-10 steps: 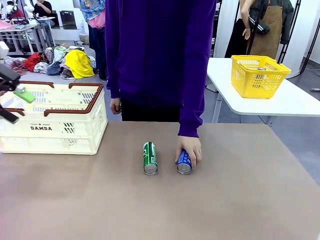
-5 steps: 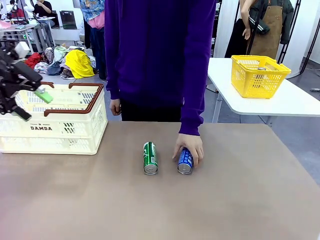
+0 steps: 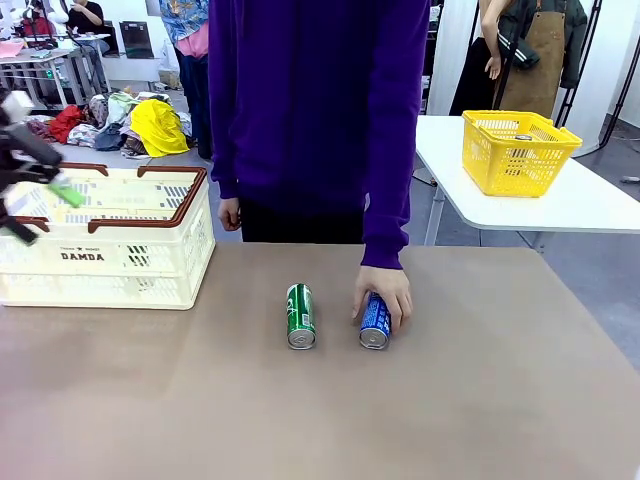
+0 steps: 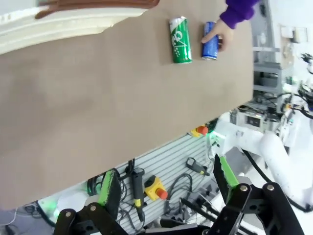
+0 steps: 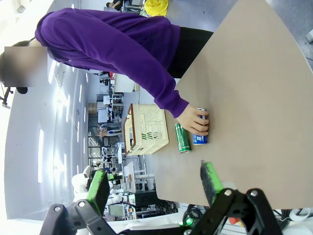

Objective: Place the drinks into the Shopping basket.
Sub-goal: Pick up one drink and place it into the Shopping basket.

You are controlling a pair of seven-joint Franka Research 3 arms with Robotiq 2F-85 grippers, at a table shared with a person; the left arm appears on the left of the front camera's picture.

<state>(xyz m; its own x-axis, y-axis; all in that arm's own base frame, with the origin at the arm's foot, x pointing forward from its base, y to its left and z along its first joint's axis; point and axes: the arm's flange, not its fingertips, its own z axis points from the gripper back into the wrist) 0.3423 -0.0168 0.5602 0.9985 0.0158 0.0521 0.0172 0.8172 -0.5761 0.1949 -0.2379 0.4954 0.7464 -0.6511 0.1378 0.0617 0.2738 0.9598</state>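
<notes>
The green drink can (image 3: 301, 316) lies on its side near the middle of the brown table (image 3: 470, 410), its silver top turned toward the robot's side. Just beside it on the robot's right, with a narrow gap between them, the blue drink can (image 3: 375, 321) also lies on its side. The hand (image 3: 386, 290) of a person in a purple sleeve rests on it.

The Shopping basket (image 3: 150, 262) sits at the table's far left, well apart from both cans.

The left gripper (image 3: 42, 212), blurred, hangs by the basket's left end. In its wrist view its fingers are spread wide with nothing between them. The right gripper (image 5: 152, 168) is likewise wide apart and empty, above the table's edge.

A yellow mesh basket (image 3: 515, 152) stands on a white table behind.
</notes>
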